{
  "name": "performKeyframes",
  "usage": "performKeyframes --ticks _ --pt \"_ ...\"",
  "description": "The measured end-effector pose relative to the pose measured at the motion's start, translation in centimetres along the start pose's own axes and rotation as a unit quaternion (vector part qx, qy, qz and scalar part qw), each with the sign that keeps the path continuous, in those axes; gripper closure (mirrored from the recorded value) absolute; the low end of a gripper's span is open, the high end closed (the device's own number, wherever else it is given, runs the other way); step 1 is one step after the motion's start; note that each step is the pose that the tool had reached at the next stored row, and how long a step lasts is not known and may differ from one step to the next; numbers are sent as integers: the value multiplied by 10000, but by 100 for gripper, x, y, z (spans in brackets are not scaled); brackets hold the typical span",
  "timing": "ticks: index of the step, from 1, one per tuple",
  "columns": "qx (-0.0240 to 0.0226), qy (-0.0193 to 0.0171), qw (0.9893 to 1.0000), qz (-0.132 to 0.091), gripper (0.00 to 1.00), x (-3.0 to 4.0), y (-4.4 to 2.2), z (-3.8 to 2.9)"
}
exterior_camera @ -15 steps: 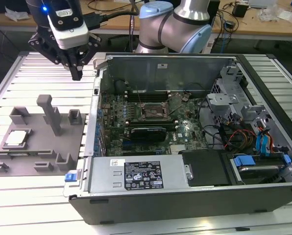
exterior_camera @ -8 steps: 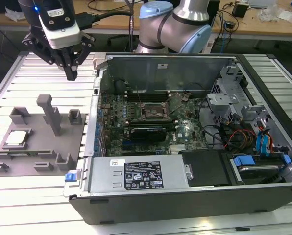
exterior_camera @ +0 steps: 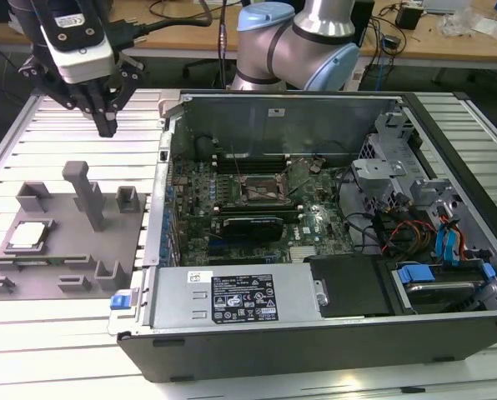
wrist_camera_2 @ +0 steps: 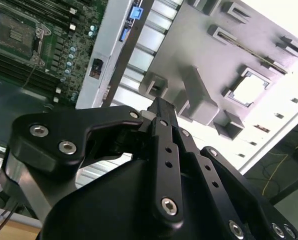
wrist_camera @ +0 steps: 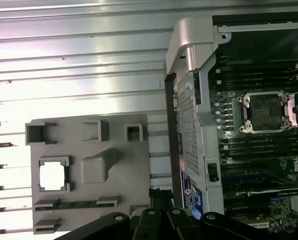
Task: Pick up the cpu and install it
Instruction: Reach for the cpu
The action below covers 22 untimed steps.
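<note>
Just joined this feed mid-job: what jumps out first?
The open computer case spreads across the exterior view's middle and right, its motherboard exposed. On the exterior view's left, the cpu sits in a grey fixture plate, and the gripper hangs above that plate, holding nothing.

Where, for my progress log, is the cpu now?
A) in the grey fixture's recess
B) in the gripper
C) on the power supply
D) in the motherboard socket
A: the cpu lies in a square recess of the grey fixture, the gripper above and apart.
</note>
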<state>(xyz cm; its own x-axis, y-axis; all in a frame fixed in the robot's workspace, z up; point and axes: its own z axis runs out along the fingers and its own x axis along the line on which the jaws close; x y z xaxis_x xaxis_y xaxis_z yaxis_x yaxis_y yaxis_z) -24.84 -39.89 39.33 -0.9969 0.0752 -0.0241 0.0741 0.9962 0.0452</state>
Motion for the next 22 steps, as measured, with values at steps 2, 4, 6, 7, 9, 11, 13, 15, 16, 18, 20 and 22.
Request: performKeyframes --ticks 2,4,6,7,9,11,13,15,16,18,20,22 --pt "0 0 10000 0 89 28 -2 -1" --pt "0 0 10000 0 89 76 -6 -2" --pt "0 0 10000 0 89 111 -8 -3" --pt "0 0 10000 0 89 133 -10 -4" --pt "0 0 10000 0 89 170 -13 -4" --pt "0 0 10000 0 89 205 -15 -6" --pt "0 0 10000 0 89 239 -18 -7" --pt "0 0 10000 1 89 273 -20 -8" --pt "0 0 10000 0 89 291 -21 -8" --pt "0 0 10000 1 89 325 -24 -9" --pt "0 0 10000 0 89 368 -27 -10" --pt "0 0 10000 0 89 423 -32 -12"
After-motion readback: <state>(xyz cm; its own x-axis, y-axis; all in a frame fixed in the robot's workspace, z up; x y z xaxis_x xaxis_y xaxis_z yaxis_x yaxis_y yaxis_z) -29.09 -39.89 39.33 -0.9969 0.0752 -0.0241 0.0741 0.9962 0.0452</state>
